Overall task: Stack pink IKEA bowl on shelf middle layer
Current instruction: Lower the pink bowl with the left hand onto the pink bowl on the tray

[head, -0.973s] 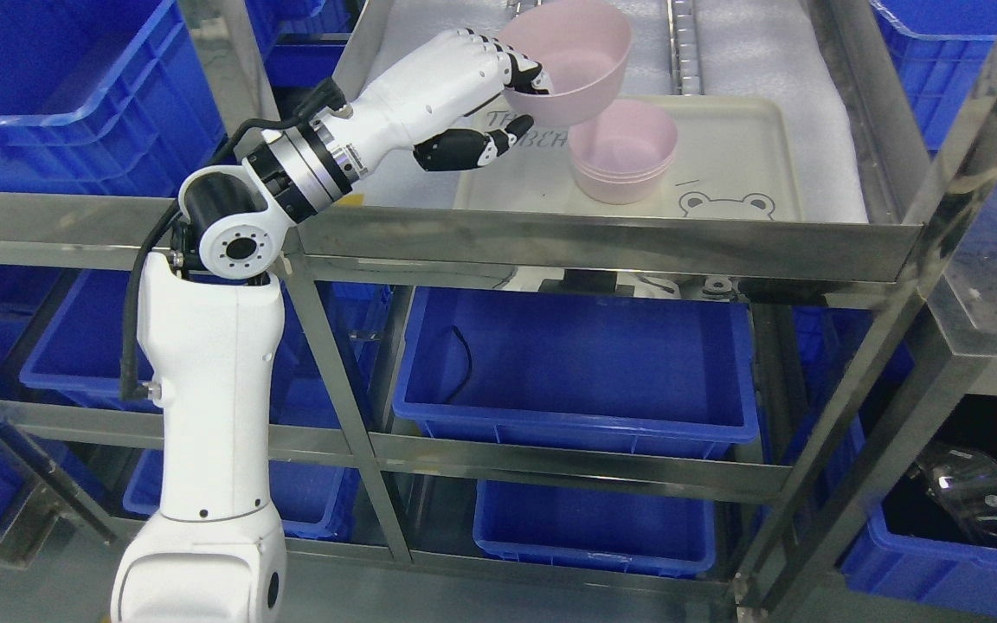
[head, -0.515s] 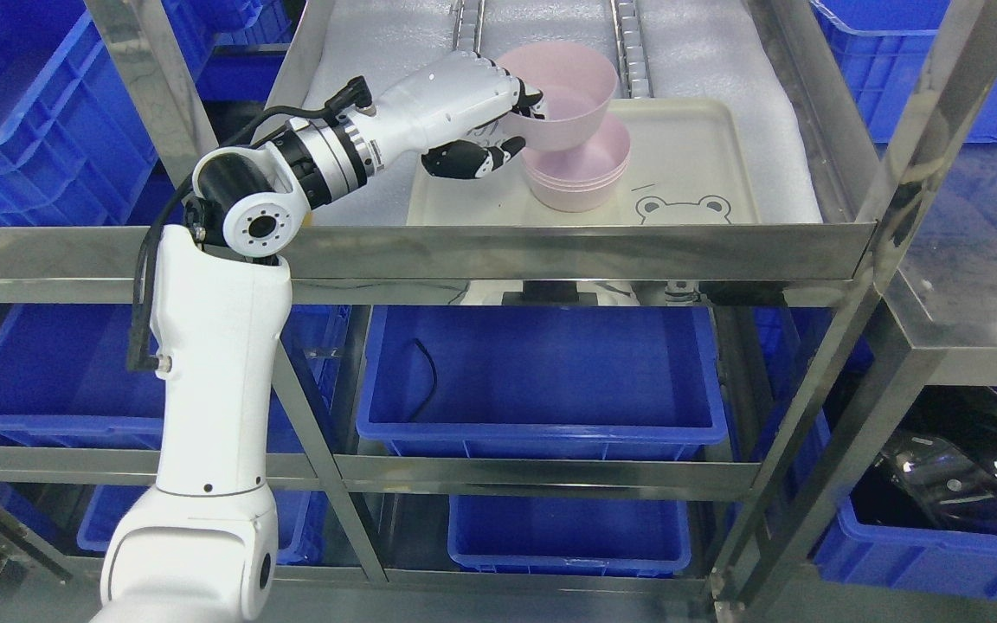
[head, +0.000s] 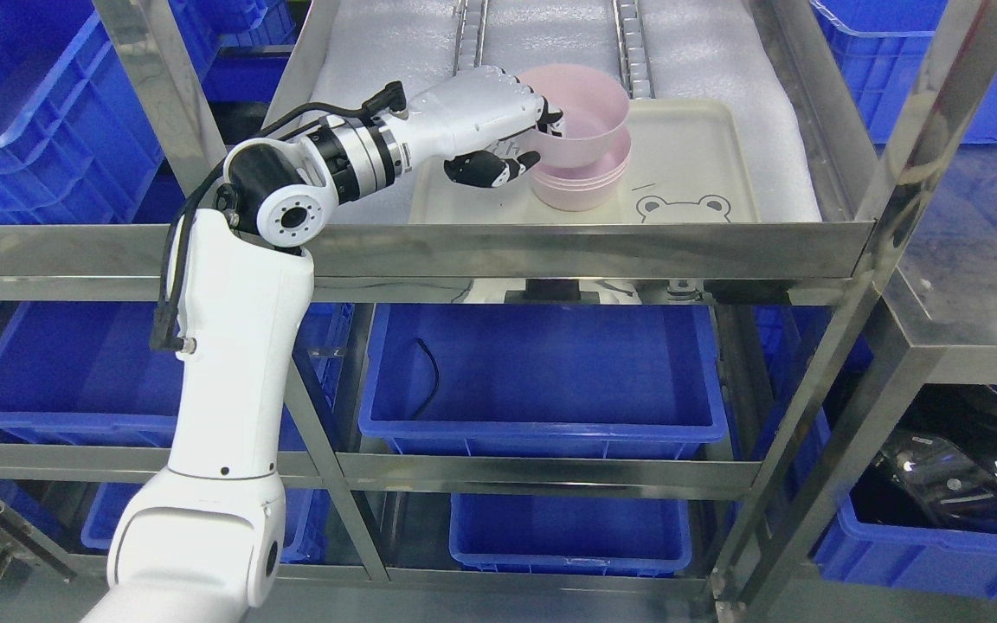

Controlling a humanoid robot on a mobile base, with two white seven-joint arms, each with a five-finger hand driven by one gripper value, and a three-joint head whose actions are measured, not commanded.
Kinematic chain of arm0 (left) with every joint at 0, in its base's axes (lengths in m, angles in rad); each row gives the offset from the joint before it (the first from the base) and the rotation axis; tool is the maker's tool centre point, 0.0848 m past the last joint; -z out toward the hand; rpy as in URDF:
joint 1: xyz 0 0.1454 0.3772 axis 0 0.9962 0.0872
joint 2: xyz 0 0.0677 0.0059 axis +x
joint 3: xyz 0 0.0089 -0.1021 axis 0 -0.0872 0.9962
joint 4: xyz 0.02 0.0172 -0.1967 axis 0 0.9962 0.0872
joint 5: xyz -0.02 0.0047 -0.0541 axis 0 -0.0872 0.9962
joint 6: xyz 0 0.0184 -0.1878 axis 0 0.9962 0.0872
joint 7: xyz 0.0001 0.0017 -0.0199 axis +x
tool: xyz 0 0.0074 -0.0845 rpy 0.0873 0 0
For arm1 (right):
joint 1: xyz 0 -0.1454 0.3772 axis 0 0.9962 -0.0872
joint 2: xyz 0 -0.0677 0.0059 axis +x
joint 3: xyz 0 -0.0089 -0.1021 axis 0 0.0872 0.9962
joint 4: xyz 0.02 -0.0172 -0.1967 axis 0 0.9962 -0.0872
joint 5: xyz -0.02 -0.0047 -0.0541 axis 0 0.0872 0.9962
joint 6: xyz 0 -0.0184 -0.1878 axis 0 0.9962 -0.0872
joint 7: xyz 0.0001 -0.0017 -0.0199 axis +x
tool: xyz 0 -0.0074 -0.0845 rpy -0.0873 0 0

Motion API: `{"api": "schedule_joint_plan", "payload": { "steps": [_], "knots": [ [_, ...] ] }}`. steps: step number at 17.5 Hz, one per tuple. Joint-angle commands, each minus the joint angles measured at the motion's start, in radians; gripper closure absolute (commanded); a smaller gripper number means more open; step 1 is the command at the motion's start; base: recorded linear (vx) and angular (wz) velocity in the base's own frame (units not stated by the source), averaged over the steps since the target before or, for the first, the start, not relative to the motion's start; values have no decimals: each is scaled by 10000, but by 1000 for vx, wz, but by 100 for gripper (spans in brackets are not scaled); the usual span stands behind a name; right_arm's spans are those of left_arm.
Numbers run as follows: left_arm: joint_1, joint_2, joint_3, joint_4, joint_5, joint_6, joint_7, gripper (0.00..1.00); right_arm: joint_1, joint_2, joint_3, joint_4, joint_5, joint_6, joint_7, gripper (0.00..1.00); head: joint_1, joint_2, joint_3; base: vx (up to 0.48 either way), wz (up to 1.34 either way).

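My left hand (head: 523,138) is shut on the near-left rim of a pink bowl (head: 589,121), fingers over the rim and thumb below. The bowl is tilted slightly, held just above a stack of pink bowls (head: 578,183) that stands on a cream tray (head: 697,164) with a bear drawing. The tray lies on white foam on the steel shelf layer (head: 585,247). My white left arm reaches up from the lower left. The right arm is out of view.
Blue bins fill the shelf layers below (head: 542,372) and stand at both sides (head: 40,95). Steel uprights (head: 914,147) frame the shelf at the right. A steel rail (head: 628,43) runs back behind the tray.
The left hand has carried the pink bowl down and to the right, from above and left of the stack to just above it. The camera shifted between the first and second frames.
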Motion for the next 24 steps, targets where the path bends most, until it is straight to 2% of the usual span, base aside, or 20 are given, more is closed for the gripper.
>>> {"api": "schedule_joint_plan", "payload": {
  "steps": [1, 8, 14, 21, 24],
  "knots": [
    [-772, -390, -378, 1514, -323, -16, 39, 91, 212, -175, 0, -175, 0, 4, -6, 0, 0, 0, 0, 0, 0],
    [-696, -400, -424, 1684, -799, -16, 23, 90, 212, -175, 0, -175, 0, 4, -6, 0, 0, 0, 0, 0, 0],
    [-604, -376, -393, 1699, -968, 30, 39, 81, 212, -175, 0, -175, 0, 4, -6, 0, 0, 0, 0, 0, 0],
    [-573, -360, -87, 1684, -1137, 199, 54, 58, 212, -175, 0, -175, 0, 4, -6, 0, 0, 0, 0, 0, 0],
    [-573, -375, 128, 1638, -1106, 199, 69, 44, 212, -175, 0, -175, 0, 4, -6, 0, 0, 0, 0, 0, 0]
  ]
}}
